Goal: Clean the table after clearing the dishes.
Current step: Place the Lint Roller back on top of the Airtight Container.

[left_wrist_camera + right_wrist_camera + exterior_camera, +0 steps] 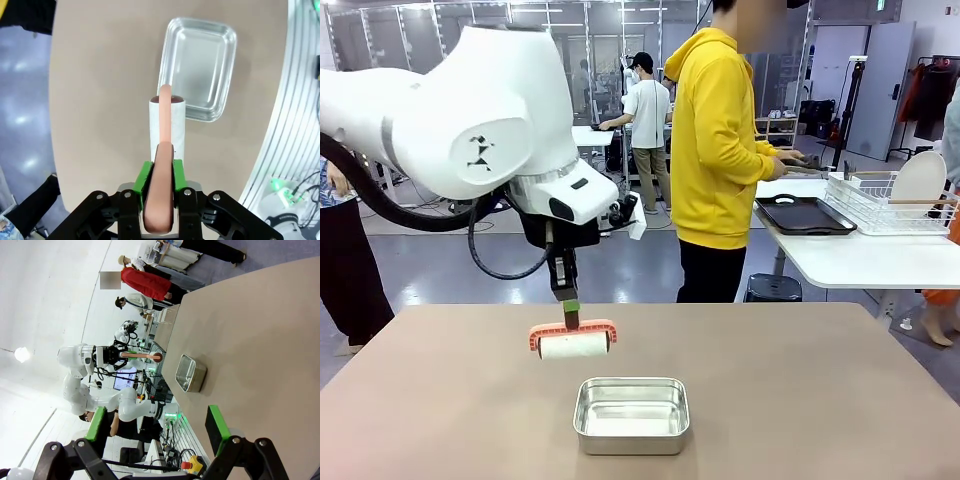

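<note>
Nearest the robot's side of the wide matte taupe-brown table stands a small rectangular stainless-steel pan, shiny and holding nothing. Just beyond it hangs a lint roller with a salmon-pink plastic handle and a white paper roll, the roll held a little above the tabletop. The left gripper has its green-padded fingers pressed tight on the pink handle from both sides, pointing straight down. In the left wrist view the handle runs up between the pads to the white roll, whose far end overlaps the pan's near rim; whether they touch cannot be told.

The right gripper stands spread wide, its two green pads far apart with nothing between them, raised off the table and looking along it toward the pan and the left arm with the roller beyond.

Farther off, past the brown table's edge, a person in a yellow hooded sweatshirt stands at a smaller white-topped table. On it lie a dark rectangular tray and a white wire dish rack with a round white plate standing on edge in it.

No print or label can be read in any view.
</note>
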Available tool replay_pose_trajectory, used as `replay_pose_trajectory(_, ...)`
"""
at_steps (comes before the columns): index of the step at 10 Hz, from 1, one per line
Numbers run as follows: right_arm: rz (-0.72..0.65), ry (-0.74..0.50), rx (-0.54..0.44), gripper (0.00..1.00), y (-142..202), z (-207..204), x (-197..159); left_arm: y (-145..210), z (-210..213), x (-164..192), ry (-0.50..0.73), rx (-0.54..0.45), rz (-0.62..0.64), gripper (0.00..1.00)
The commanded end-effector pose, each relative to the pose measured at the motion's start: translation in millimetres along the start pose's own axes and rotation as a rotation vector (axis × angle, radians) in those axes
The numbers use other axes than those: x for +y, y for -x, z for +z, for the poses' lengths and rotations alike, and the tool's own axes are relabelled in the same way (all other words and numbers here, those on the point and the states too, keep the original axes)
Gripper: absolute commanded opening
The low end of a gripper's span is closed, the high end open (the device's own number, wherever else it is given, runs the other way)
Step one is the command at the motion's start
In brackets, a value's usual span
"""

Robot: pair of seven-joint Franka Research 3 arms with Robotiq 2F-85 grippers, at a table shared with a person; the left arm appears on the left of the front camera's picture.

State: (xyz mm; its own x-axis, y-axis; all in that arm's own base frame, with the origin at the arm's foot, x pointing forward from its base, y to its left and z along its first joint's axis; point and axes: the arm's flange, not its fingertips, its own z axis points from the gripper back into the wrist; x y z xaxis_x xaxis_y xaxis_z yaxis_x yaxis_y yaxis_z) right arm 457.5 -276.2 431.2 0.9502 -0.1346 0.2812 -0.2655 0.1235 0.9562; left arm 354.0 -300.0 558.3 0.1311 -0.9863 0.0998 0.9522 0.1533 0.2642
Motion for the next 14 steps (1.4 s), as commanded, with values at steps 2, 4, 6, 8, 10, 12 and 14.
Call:
replay_pose_trajectory(2,0.021,-0.001,0.0,0.98,3,-1,1,-5,-10,3,-0.007,0.03,0.004,0.22)
replay_pose_trajectory(4,0.021,-0.001,0.0,0.98,3,-1,1,-5,-10,3,-0.007,0.03,0.004,0.22)
replay_pose_trajectory(6,0.021,-0.001,0.0,0.98,3,-1,1,-18,-20,-4,0.023,0.034,-0.048,0.22)
replay_pose_trajectory(8,0.021,-0.001,0.0,0.98,3,-1,1,-43,-27,-11,0.057,0.044,-0.107,0.22)
replay_pose_trajectory(10,0.021,-0.001,0.0,0.98,3,-1,1,-57,-41,-8,0.106,0.011,-0.117,0.22)
replay_pose_trajectory(12,0.021,-0.001,0.0,0.98,3,-1,1,-70,-57,1,0.089,-0.031,-0.18,0.22)
replay_pose_trajectory(14,0.021,-0.001,0.0,0.98,3,-1,1,-76,-79,12,0.131,-0.039,-0.194,0.22)
